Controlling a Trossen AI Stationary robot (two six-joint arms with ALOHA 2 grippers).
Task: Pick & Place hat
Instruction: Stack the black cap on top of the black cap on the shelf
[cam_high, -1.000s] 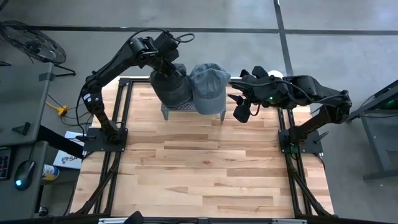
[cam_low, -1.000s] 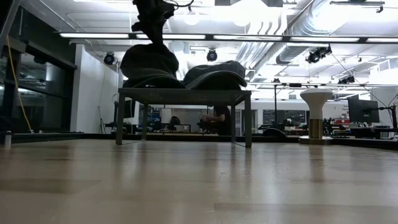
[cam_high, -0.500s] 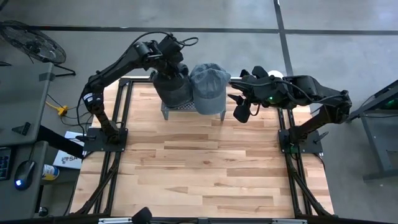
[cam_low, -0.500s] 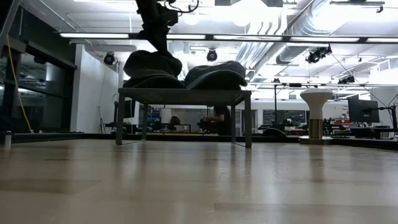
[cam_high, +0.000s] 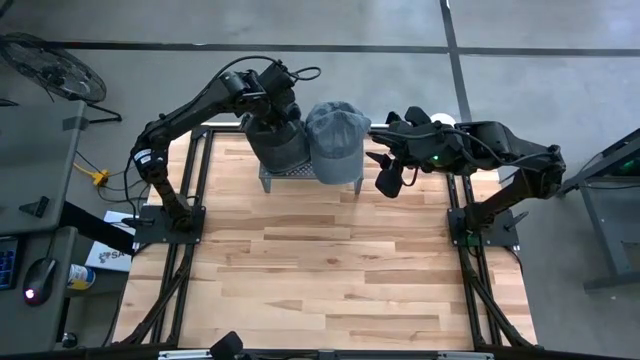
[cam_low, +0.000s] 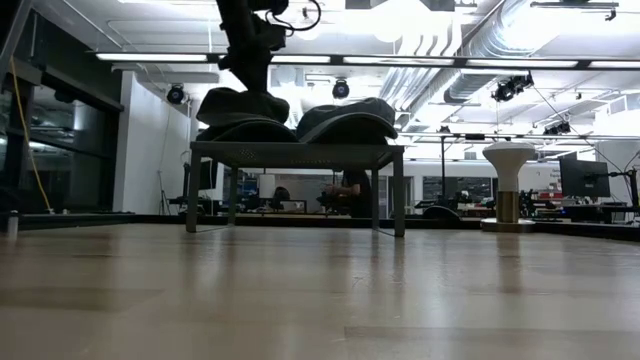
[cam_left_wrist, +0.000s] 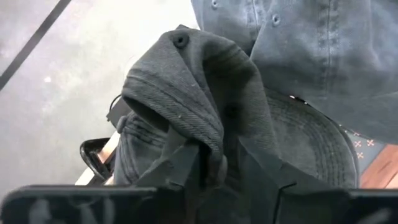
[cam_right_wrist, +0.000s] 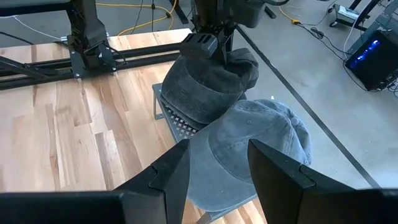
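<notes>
A dark grey hat (cam_high: 278, 147) lies on a small metal stand (cam_low: 300, 152) at the table's far edge, and my left gripper (cam_high: 277, 108) is opening on its crown from above. Beside it, on the same stand toward the right, lies a light blue-grey cap (cam_high: 335, 140) on its underside. The low view shows both, dark hat (cam_low: 240, 110) and cap (cam_low: 345, 118), lying on the stand's top. My right gripper (cam_high: 386, 172) hangs open just right of the stand, its fingers either side of nothing, facing the cap (cam_right_wrist: 249, 143). My left gripper (cam_left_wrist: 217, 171) has a raised fold of the dark hat's crown (cam_left_wrist: 211, 134) between its two fingers, coming from above and pointing down. The hat's brim and lower part (cam_low: 235, 128) lie on the stand, and the crown is drawn up toward the fingers (cam_right_wrist: 200, 42).
The stand's perforated top (cam_right_wrist: 180, 124) sits on thin legs (cam_low: 398, 195) above the wooden table (cam_high: 320, 270). A white mushroom-shaped object (cam_low: 508, 185) stands near the table's far right. Black frame rails (cam_high: 195, 230) run along both sides. The near half of the table is bare wood.
My left gripper has moved down and a little toward the right, now opening on the dark hat. The hat's bunched crown has sunk lower and flatter onto the stand beside the cap. The right arm has kept still.
</notes>
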